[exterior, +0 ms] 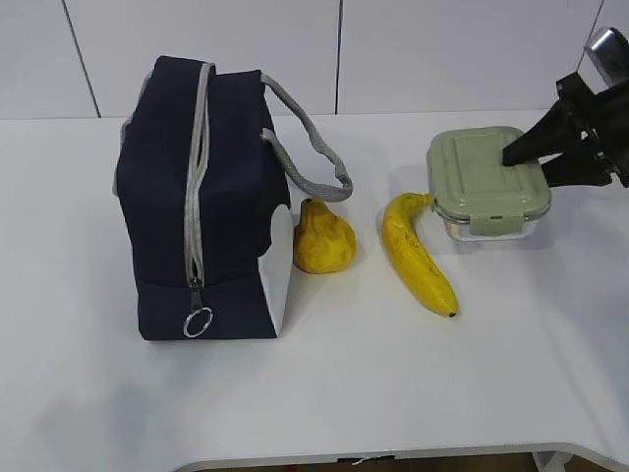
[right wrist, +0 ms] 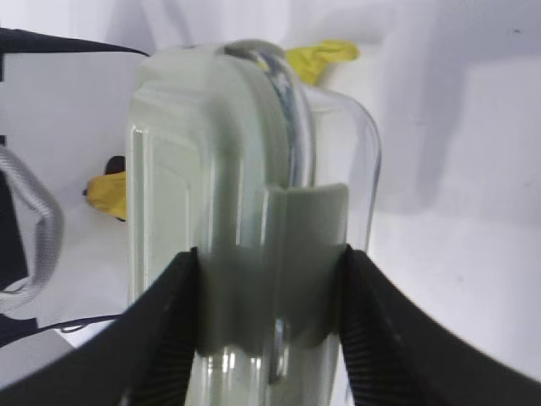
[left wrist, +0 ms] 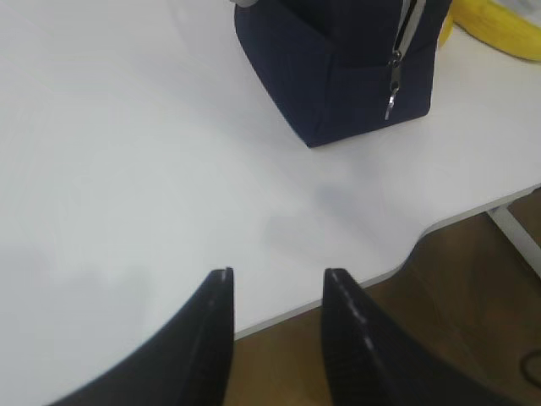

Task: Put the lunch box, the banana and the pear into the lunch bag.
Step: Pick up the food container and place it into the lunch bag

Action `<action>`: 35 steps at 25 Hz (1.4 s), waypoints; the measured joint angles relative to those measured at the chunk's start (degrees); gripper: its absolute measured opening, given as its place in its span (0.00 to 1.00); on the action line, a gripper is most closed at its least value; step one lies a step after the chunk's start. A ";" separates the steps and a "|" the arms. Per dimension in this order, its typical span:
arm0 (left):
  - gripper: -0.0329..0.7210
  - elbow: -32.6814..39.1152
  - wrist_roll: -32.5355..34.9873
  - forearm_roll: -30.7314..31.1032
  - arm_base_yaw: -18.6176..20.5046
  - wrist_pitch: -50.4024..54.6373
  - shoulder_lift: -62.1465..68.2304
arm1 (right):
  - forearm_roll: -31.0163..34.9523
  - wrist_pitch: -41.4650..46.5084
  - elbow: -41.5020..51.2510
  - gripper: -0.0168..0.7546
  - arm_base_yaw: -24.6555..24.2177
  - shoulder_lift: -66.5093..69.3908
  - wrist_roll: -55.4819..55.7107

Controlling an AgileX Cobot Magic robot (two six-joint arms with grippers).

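Nearest me in the exterior view, the lunch bag stands on the white table with its grey zipper run open and the ring pull hanging at the bottom. Just beside its white corner lies the pear, then the banana, whose stem end reaches the lunch box at the far right. The right gripper straddles the box's right end.

The right wrist view shows what the exterior cannot: my right gripper's two fingers sit on either side of the lid clip and appear pressed against the box. I judge it a grip on the box, though whether it has left the table I cannot tell.

The left wrist view shows the left gripper with fingers parted, holding nothing, well above bare table near the front edge, well apart from the bag; this arm is out of the exterior frame.

Risks, as I judge them:
- The bag is unzipped but its edges lie close together; nothing can go in until the opening is spread, and the idle left gripper is far from the pull.
- The hold is at one end, across a clip; the smooth box could tilt, slip, or pop the clip.
- Lifting may nudge the banana, which could roll toward the pear.
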 joint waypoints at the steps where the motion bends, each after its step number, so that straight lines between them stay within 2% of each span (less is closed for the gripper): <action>1: 0.37 0.00 0.00 -0.34 0.00 0.00 0.52 | 0.26 0.13 0.00 0.51 0.14 -0.39 0.53; 7: 0.37 -3.22 0.00 -5.16 0.00 -2.22 6.83 | 1.14 0.25 0.00 0.51 1.61 -3.76 3.97; 15: 0.37 -7.27 0.00 -13.42 0.00 -10.58 22.57 | 8.69 0.67 0.10 0.51 3.68 -8.56 4.81; 23: 0.51 -13.00 1.13 -19.62 0.00 -18.93 42.54 | 15.79 0.77 -0.74 0.51 8.01 -9.86 5.05; 30: 0.53 -21.62 8.81 -28.42 0.00 -19.95 61.07 | 16.60 0.77 -0.97 0.51 12.45 -9.86 4.94; 35: 0.53 -28.97 10.59 -30.50 0.00 -18.08 70.15 | 16.60 0.77 -0.97 0.51 14.89 -9.86 4.84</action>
